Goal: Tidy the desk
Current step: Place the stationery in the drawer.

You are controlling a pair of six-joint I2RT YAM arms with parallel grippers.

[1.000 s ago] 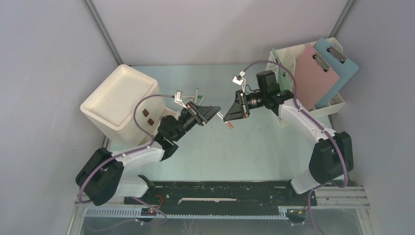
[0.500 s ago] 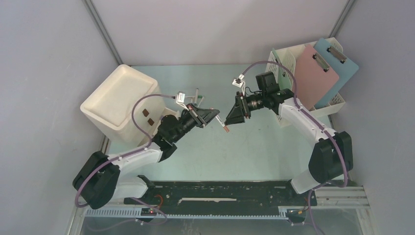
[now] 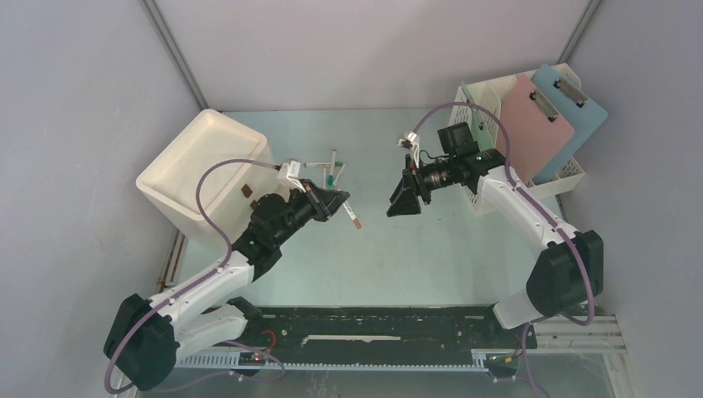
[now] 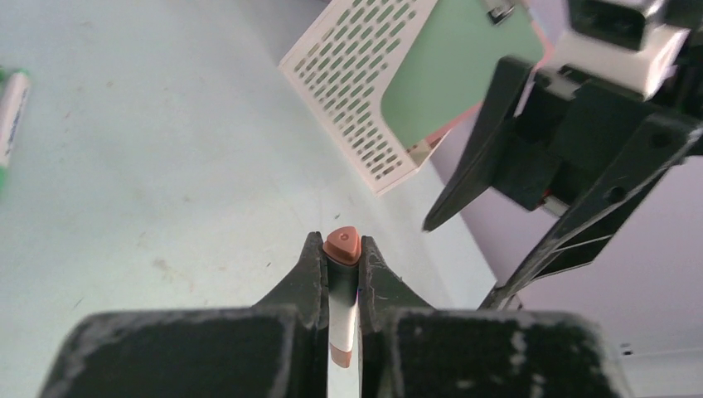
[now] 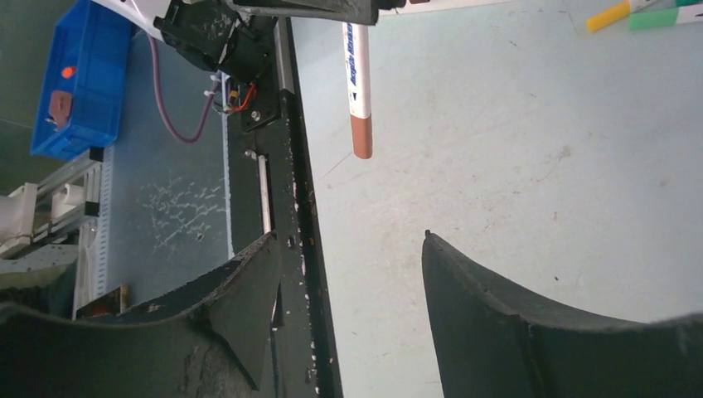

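On the pale green desk, my left gripper is shut on a white marker with a brown cap. In the left wrist view the marker's cap pokes out between the fingertips of the left gripper. It hangs above the desk's middle. My right gripper stands open a short way to the marker's right, with nothing between its fingers. The right wrist view shows the right gripper wide apart and the marker ahead of it, apart from it.
A white box-shaped bin sits at the left. Loose markers lie behind the left gripper. A white perforated file rack at the back right holds a pink clipboard and a blue one. A black rail runs along the front edge.
The right gripper opened and let go of the marker, then drew back right. The left gripper shut on the marker and pulled it left and slightly nearer.
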